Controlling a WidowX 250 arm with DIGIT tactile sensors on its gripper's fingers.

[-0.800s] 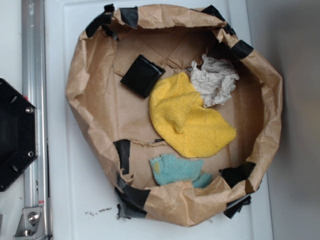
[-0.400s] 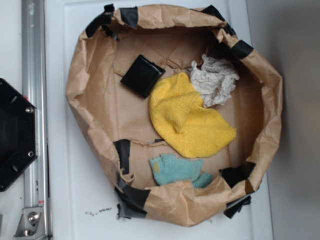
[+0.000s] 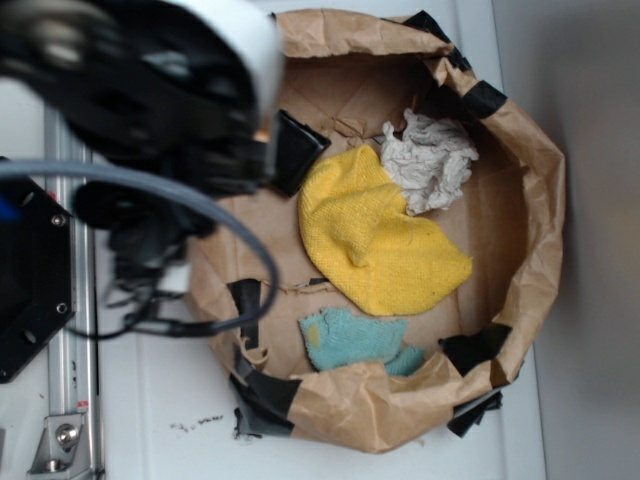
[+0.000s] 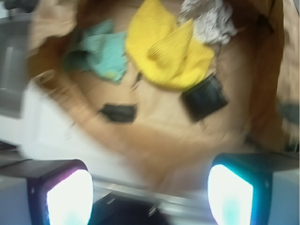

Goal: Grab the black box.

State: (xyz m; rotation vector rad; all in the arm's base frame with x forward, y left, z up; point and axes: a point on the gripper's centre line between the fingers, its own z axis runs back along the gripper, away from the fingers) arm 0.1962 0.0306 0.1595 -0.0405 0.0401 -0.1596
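Black box lies flat on the floor of a wide, crumpled brown paper basin, in its upper left part as the exterior view shows it, just beside the upper left edge of a yellow cloth. The left part of the box is covered there by the blurred robot arm, which fills the top left of that view; the rest of it shows. In the wrist view the whole box is visible, glossy and square, touching or almost touching the lower edge of the yellow cloth.

The gripper hangs over the upper left side of the basin, above and near the box, with its two fingers spread wide and nothing between them.

A crumpled white rag lies beside the yellow cloth, and a teal cloth lies near the basin's lower wall. Black tape strips patch the paper at several places around the rim.

The basin rests on a white tabletop. A metal rail runs along the left side, with a black hexagonal plate fixed by screws next to it, and a grey cable loops down from the arm. The right edge of the exterior view is plain grey surface. No brand, label or readable writing shows; the wrist view is blurred.
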